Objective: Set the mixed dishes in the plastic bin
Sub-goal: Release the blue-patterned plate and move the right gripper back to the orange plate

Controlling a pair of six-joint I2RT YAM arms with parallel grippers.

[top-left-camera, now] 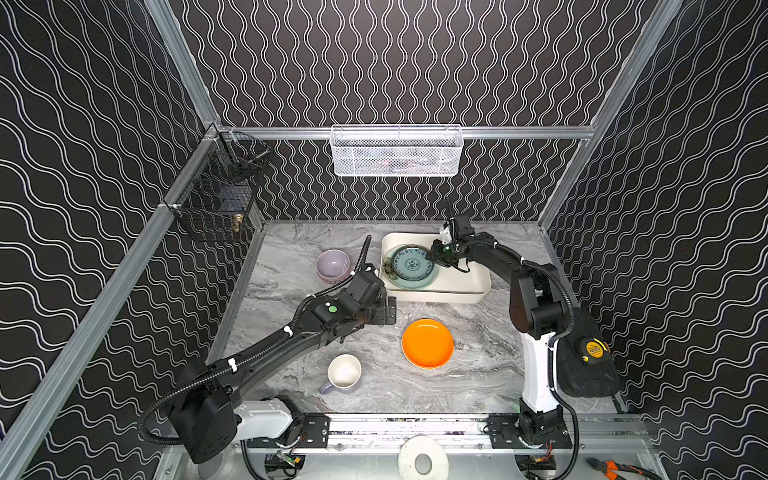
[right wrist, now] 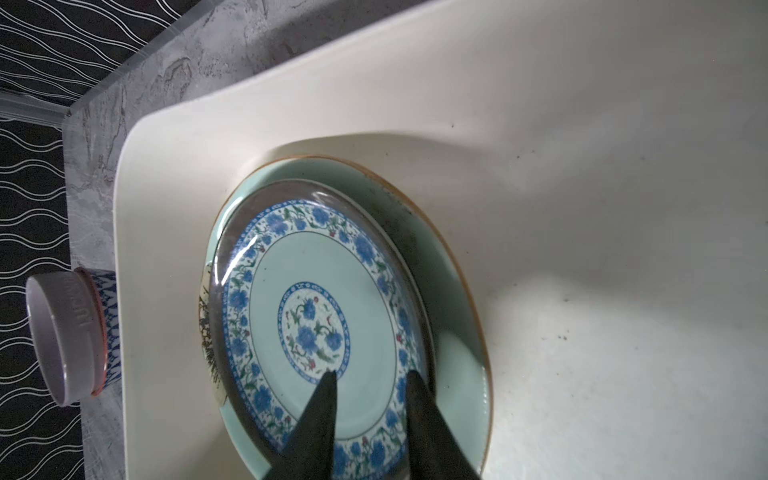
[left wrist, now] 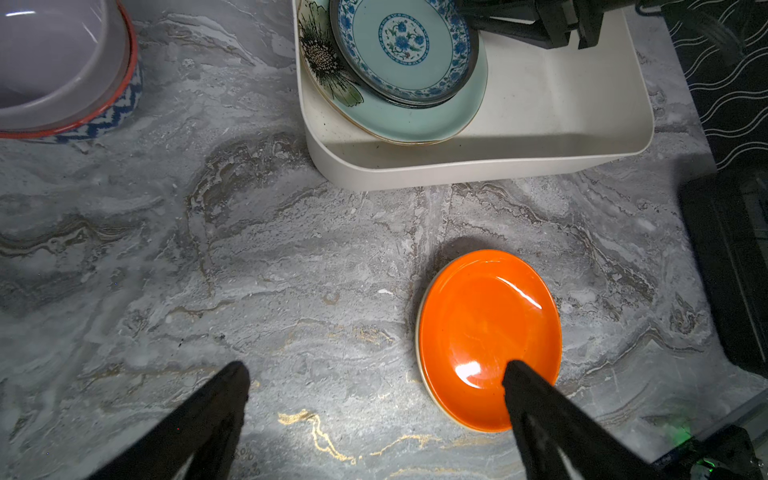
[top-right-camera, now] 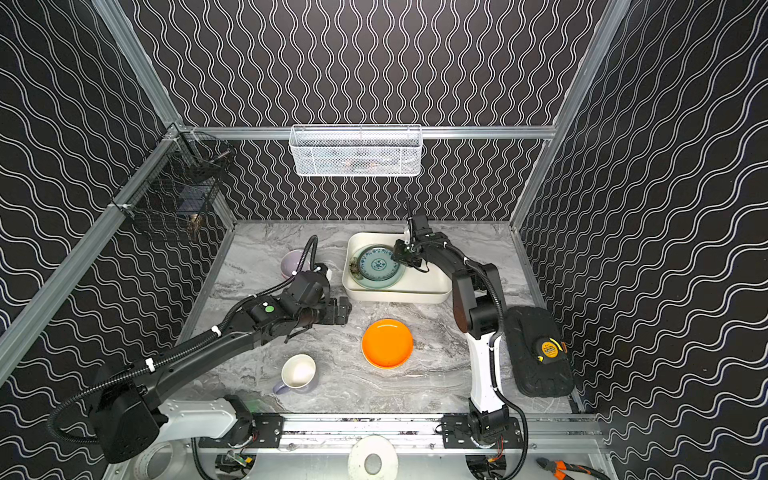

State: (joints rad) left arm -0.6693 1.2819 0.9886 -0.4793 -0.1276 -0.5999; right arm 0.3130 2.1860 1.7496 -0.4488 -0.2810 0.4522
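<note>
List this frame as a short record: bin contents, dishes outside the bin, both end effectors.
in bin: teal plate atop mint plate
on table: orange plate, mug, nested bowls
left end effector: open, empty, above the table near the orange plate
right end effector: part open, above the teal plate near its rim inside the bin

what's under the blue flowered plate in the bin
A wider mint plate with a flower print at its edge lies beneath the blue-patterned plate, inside the plastic bin. Whether anything else is sandwiched between them cannot be seen.
</note>
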